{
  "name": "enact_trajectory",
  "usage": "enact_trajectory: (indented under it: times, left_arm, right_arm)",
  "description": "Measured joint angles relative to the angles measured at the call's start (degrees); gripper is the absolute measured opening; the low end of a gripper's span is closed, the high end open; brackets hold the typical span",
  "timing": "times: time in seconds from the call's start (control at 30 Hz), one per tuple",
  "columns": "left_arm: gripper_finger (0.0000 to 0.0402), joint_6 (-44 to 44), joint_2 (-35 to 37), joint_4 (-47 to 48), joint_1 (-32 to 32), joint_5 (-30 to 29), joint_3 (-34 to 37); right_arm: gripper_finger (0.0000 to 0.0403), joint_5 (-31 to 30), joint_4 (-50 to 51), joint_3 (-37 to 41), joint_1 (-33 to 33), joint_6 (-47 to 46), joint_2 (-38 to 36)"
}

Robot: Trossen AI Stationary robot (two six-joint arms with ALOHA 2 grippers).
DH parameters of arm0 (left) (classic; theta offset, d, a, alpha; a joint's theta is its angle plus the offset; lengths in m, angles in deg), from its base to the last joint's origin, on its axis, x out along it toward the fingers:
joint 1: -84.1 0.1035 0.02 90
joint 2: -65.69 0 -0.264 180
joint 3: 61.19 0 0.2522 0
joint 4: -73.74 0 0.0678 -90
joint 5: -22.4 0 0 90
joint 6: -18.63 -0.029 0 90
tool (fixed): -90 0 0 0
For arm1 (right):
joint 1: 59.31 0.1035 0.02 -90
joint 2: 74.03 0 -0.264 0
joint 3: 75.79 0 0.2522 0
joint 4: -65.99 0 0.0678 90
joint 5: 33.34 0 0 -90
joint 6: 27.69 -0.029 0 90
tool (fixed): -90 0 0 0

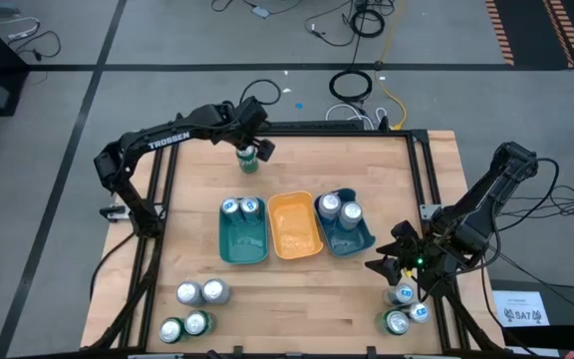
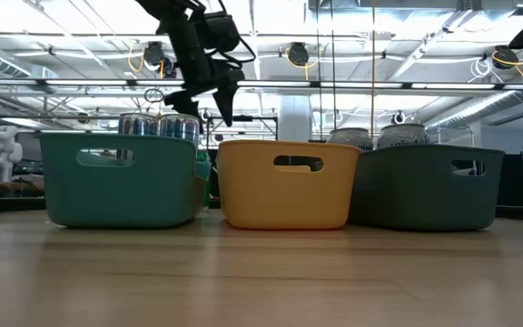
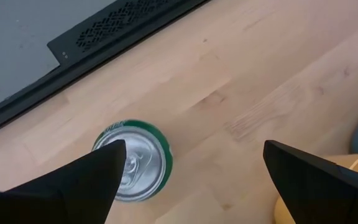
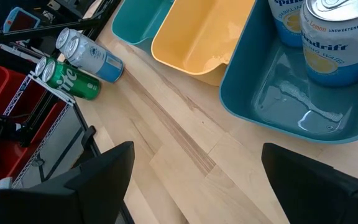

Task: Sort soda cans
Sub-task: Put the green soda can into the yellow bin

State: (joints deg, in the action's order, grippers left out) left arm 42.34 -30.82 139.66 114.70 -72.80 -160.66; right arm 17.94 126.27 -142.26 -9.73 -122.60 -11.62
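At the bench's far edge: left end effector [image 1: 255,150] spread wide over a green can [image 1: 246,156], not yet lined up for gripping;
Right end effector [image 1: 399,261]: open, waiting near its cans [image 1: 405,307]

Colours on the table: three trays, many cans, pale wood.

The table [image 1: 297,299] is light wood with a thin grain and a black frame. The left tray [image 1: 243,239] is teal, the middle tray [image 1: 294,227] is yellow-orange, the right tray [image 1: 352,239] is dull blue. All cans have shiny silver tops. The far can [image 3: 135,160] has a green side. The cans in the right tray [image 4: 337,37] are white and pale blue, with yellow lemon print and blue letters. Near left, one pair of cans [image 4: 89,53] is silver-white with blue, and the other pair [image 4: 67,79] is green. Both arms are black; the left arm [image 1: 167,138] carries white letters.
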Motion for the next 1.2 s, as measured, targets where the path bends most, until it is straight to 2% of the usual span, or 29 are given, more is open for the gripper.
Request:
enact_trajectory:
  times: [0.17, 0.37, 0.57, 0.8, 0.97, 1.2]
  left_arm:
    - [0.0387, 0.0, 0.0, 3.2, 0.0, -0.1, 0.0]
    - [0.0387, 1.6, 0.0, 9.2, -1.6, -4.6, 0.0]
    - [0.0387, 3.0, 0.0, 9.2, -3.8, -7.0, 0.0]
    - [0.0387, 3.0, 0.0, 7.9, -3.0, -10.0, 0.6]
    - [0.0386, 3.0, 0.0, 7.0, -1.1, -10.0, 2.0]
    - [0.0386, 3.0, 0.0, 1.6, 1.4, -5.8, 2.7]
  right_arm:
    - [0.0345, -0.2, 0.0, 0.0, 0.0, 0.0, 0.0]
    - [0.0345, -0.2, 0.0, 0.0, -0.2, 0.0, 0.0]
    - [0.0345, -0.2, 0.0, 0.0, -0.2, 0.0, 0.0]
    - [0.0345, 0.0, 0.0, 0.0, -0.2, 0.0, 0.0]
    - [0.0345, -0.1, 0.0, 0.0, -0.2, 0.0, 0.0]
    - [0.0345, -0.2, 0.0, 0.0, -0.2, 0.0, 0.0]
